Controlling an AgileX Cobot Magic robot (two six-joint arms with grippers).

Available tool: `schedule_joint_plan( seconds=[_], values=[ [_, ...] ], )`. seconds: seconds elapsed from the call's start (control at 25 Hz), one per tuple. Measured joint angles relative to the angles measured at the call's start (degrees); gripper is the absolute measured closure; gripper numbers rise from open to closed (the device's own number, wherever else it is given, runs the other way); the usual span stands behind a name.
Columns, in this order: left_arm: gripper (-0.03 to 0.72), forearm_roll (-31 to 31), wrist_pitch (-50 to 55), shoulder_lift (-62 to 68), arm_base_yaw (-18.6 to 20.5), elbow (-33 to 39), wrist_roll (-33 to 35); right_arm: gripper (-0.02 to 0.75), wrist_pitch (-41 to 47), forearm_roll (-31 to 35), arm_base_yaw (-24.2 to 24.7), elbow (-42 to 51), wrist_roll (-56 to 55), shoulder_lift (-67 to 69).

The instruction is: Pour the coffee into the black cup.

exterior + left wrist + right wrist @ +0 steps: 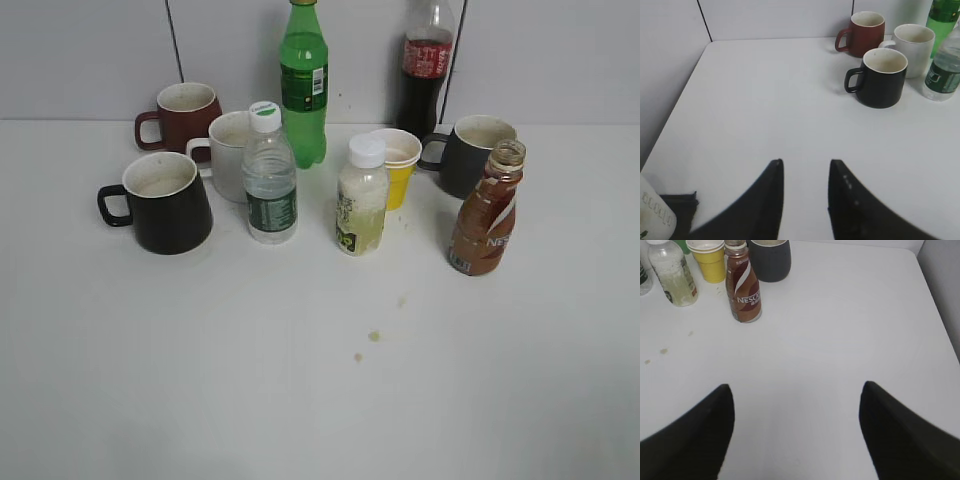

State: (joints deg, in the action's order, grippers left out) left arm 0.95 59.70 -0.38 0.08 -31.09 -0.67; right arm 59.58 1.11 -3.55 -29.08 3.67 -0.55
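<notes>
Waiting untouched, coffee [487,213] stands capless right of black cup [163,203], pour-ready; right gripper [796,432] jaws wide apart, left gripper [805,192] slightly apart.

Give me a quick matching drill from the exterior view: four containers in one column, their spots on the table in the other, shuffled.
Things:
1. black cup
2. coffee bottle
3. dark red mug
4. yellow paper cup

Places:
A. back left, by the wall
B. far right, in front of the dark grey mug
C. front left, handle pointing left
D. middle, behind the white-capped pale drink bottle

Pairs: 1-C, 2-B, 3-A, 4-D
</notes>
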Motion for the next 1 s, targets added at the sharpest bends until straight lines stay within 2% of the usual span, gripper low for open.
schedule_joint_plan(
  seconds=[1.0],
  values=[
    [0.448,0.0,0.0,0.0,0.0,0.0,0.0,0.155,0.0,0.0,0.0,0.0,0.0,0.0]
  ],
)
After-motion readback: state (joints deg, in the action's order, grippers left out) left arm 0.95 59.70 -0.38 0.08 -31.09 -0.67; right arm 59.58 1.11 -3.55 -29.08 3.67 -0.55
